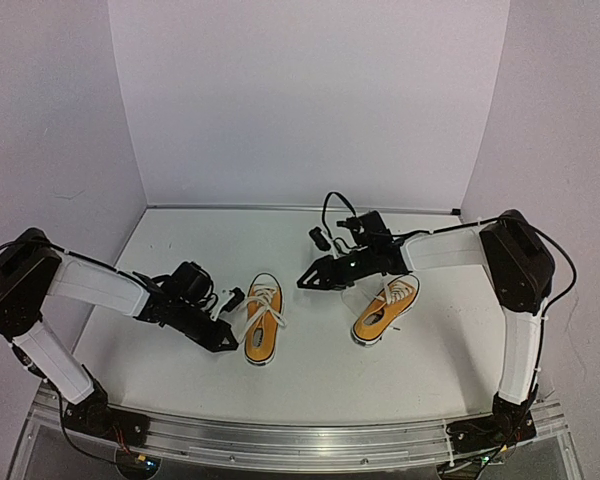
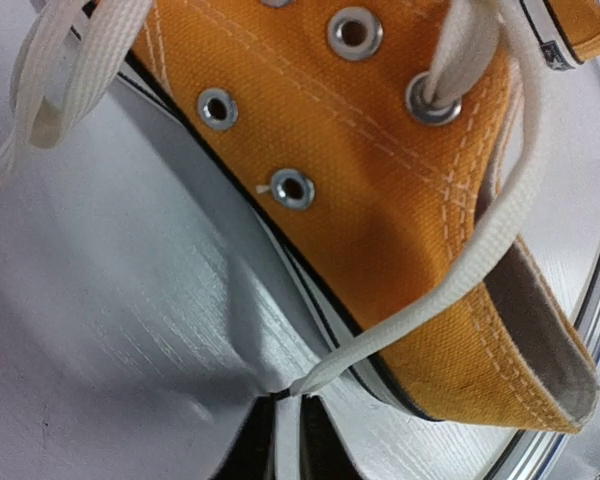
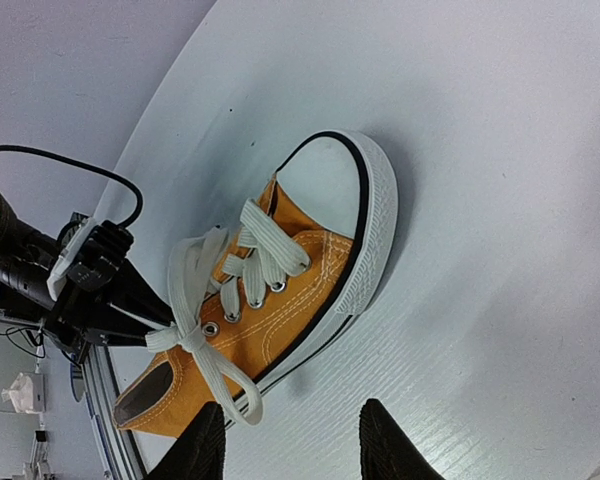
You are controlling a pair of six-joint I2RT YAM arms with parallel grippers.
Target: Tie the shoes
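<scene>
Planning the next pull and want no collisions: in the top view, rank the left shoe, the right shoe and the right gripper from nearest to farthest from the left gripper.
1. The left shoe, right beside the left gripper, which pinches its lace.
2. The right gripper, farther back, near the centre.
3. The right shoe, out on the right.

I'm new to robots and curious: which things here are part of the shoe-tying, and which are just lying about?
Job: left shoe, its lace, right shoe.
Just there: table, back wall.
</scene>
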